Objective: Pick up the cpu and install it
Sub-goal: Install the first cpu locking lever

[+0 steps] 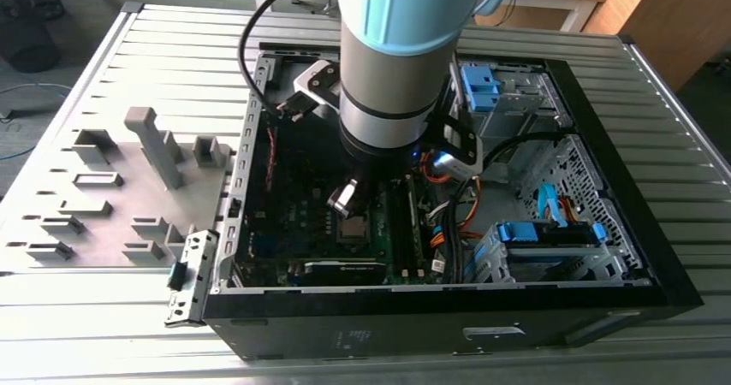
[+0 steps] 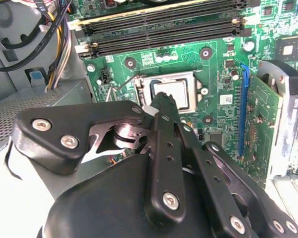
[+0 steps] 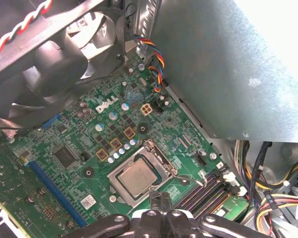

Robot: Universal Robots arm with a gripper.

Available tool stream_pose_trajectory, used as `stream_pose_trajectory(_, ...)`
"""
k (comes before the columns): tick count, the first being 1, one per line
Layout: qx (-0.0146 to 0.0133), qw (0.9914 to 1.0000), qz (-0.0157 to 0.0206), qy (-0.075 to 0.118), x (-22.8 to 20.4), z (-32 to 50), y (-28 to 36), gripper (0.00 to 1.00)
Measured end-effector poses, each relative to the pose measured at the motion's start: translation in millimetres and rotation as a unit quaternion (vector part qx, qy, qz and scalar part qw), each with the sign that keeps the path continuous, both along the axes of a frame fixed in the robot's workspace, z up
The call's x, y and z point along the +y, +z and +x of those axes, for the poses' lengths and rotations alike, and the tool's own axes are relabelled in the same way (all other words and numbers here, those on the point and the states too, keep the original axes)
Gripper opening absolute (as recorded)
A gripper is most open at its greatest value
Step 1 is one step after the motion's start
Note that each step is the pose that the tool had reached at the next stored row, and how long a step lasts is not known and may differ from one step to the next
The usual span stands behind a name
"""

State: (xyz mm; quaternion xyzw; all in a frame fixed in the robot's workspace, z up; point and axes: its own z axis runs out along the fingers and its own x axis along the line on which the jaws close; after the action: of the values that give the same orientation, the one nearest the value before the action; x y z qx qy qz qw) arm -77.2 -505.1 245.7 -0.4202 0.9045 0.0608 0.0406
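Your cpu (image 3: 140,177) already lies in the metal socket frame (image 3: 120,169) on the green motherboard (image 3: 77,139), its silvery top flat and level with the frame as far as both wrist views let you judge. In the exterior view it sits in the middle of the board, nearer the case's left wall than its right. In the second wrist view the chip (image 2: 173,91) shows just past the gripper's fingertip; whether the two touch, you cannot tell.

The gripper (image 3: 160,198) holds nothing you can see. Its dark finger links converge toward one narrow tip beside the socket's edge, so the fingers look drawn together rather than spread.

Watch three things. If the chip is not fully keyed into the socket, any downward push would bend contacts beneath it, and these pictures cannot confirm the keying. The fingertip is close enough that a sideways drift could nudge the chip askew. The memory slots (image 3: 204,192) lie just beside the socket on one side and the blue slot (image 3: 54,181) farther off on the other, so there is little room for swinging.

The arm (image 1: 395,68) stands nearly vertical, reaching straight down into the open computer case (image 1: 639,257), wrist over the centre of the board, cables (image 1: 440,222) near it.
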Motion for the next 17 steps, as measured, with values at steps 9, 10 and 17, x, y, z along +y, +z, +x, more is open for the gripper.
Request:
stream_pose_trajectory(9, 0.0, 1.0, 0.0, 0.0, 0.0, 0.0, 2.3, 0.11)
stream_pose_trajectory(10, 0.0, 1.0, 0.0001, 0.0, 0.0, 0.0, 2.3, 0.11)
stream_pose_trajectory(17, 0.0, 1.0, 0.0006, 0.0, 0.0, 0.0, 9.3, 0.11)
